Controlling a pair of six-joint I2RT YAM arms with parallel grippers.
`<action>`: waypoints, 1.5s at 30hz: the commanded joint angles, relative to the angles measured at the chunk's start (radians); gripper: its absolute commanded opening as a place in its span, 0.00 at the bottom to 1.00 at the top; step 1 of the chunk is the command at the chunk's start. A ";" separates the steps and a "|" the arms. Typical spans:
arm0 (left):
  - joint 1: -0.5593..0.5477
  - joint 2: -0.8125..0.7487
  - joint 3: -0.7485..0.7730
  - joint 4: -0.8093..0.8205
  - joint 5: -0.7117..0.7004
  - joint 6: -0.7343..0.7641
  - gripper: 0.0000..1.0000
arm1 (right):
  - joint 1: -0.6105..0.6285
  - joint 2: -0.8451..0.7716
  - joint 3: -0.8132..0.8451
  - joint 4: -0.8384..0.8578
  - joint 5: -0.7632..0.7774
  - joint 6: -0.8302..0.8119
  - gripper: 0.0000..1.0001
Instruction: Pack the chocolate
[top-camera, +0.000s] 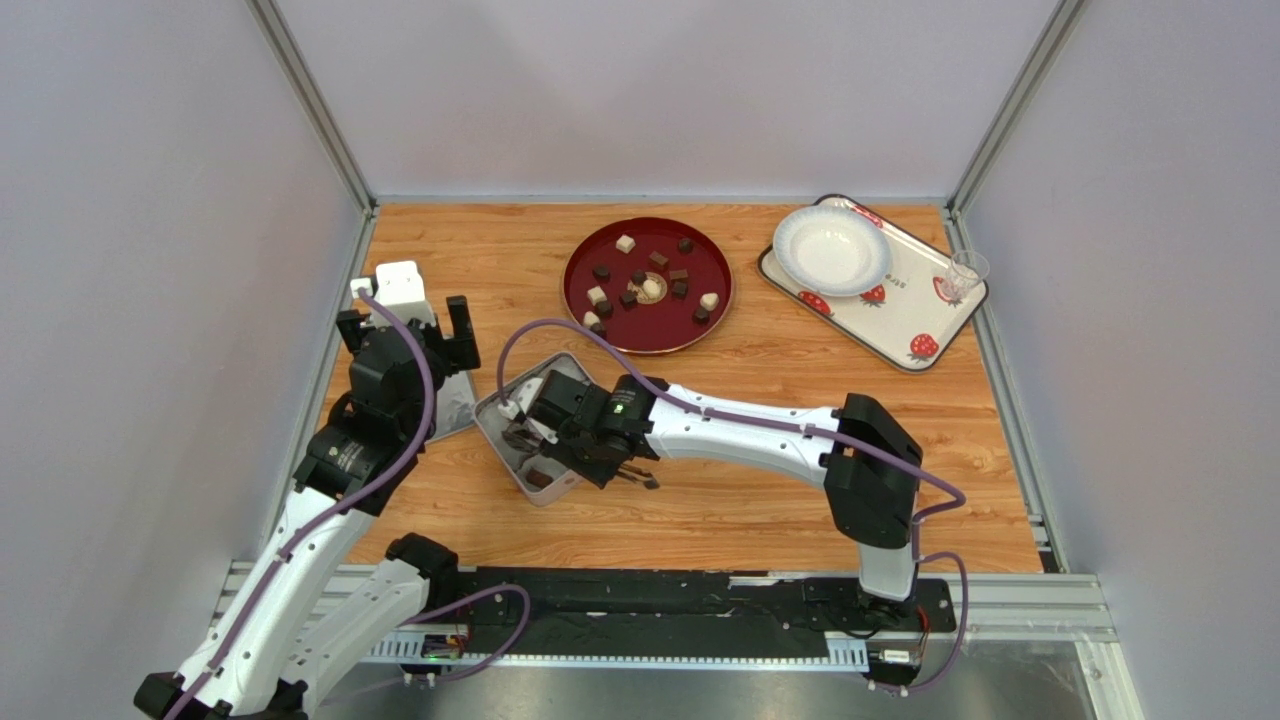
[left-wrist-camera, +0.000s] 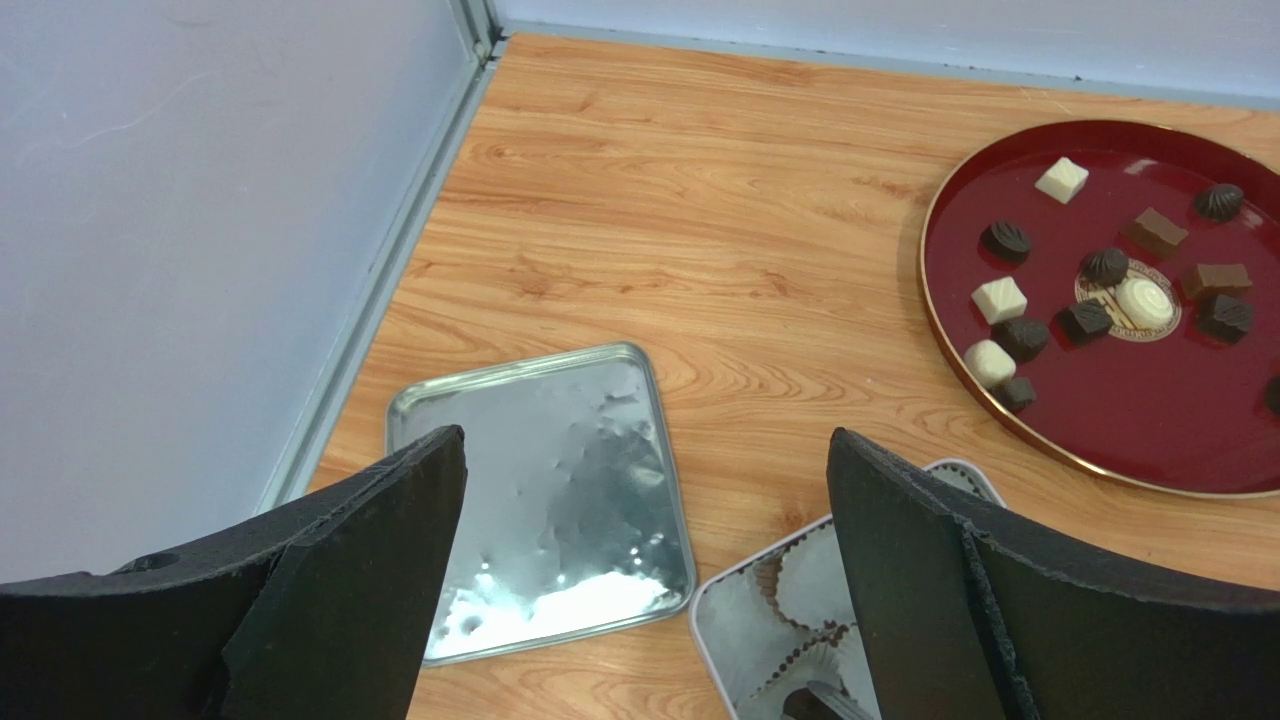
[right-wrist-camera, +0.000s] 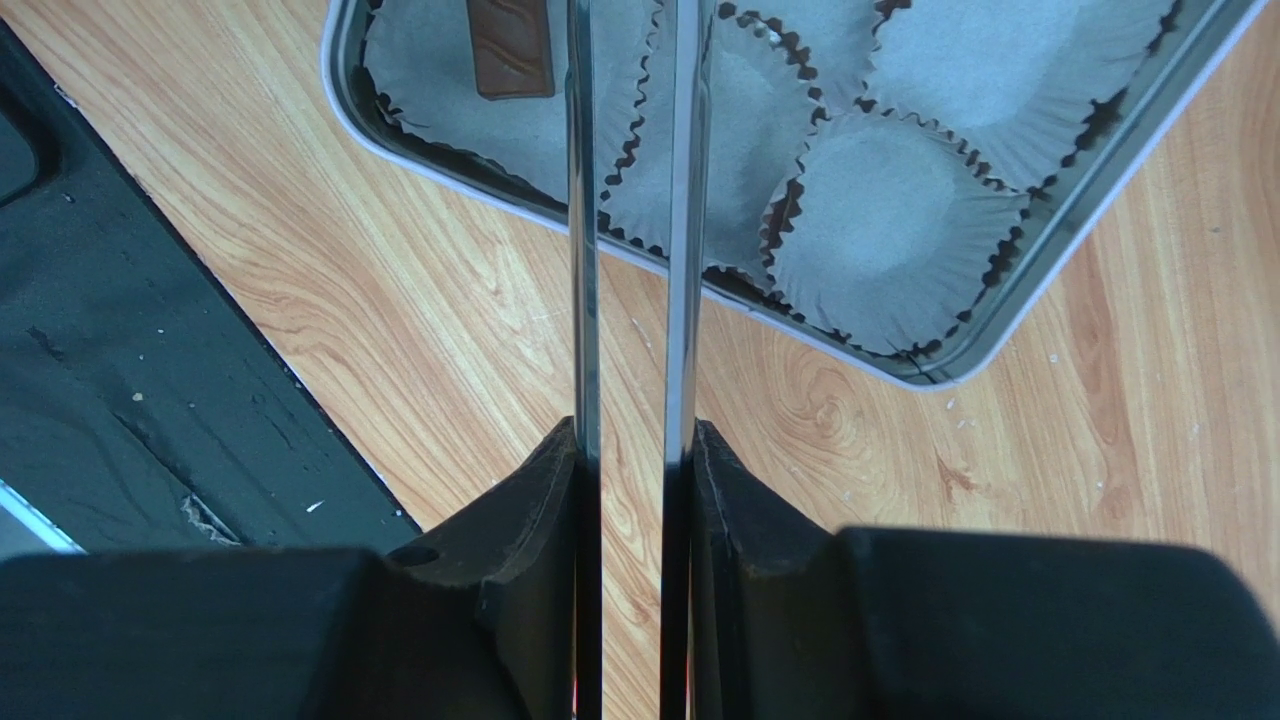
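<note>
Chocolate (left-wrist-camera: 1104, 267) lies mostly on the red plate (left-wrist-camera: 1142, 405) at the far side of the desk (top-camera: 721, 510): dark brown cubes and rounds with a few cream-white cubes, scattered apart from one another.

The right arm's fingers (right-wrist-camera: 526, 525) are pressed closed on the near end of the thin metal tongs (right-wrist-camera: 583, 225). The two blades run side by side with a narrow gap out over the metal tin (right-wrist-camera: 1076, 225). Their tips pass beyond the wrist view's edge, so whether they grip anything cannot be told. The left arm's fingers (left-wrist-camera: 361, 570) are spread wide and hold nothing. They hang above the flat silver lid (left-wrist-camera: 541, 480), which lies on the desk just beside the tin, near the left wall.

The tin is lined with white fluted paper cups (right-wrist-camera: 887, 210), and one brown piece (right-wrist-camera: 511, 45) sits inside near a corner. At the far right, a strawberry-patterned tray (top-camera: 902, 323) carries a white paper plate (top-camera: 830, 248), and a small clear cup (top-camera: 963, 276) stands at the tray's right edge
</note>
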 joint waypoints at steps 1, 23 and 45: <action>0.004 -0.008 -0.001 0.035 -0.012 0.002 0.98 | 0.006 -0.074 0.048 0.016 0.039 -0.009 0.26; 0.004 -0.011 -0.003 0.035 -0.008 0.003 0.98 | 0.023 0.006 0.055 0.005 0.025 -0.012 0.27; 0.004 -0.009 -0.003 0.037 -0.008 0.003 0.98 | 0.025 -0.045 0.062 0.007 0.003 -0.013 0.41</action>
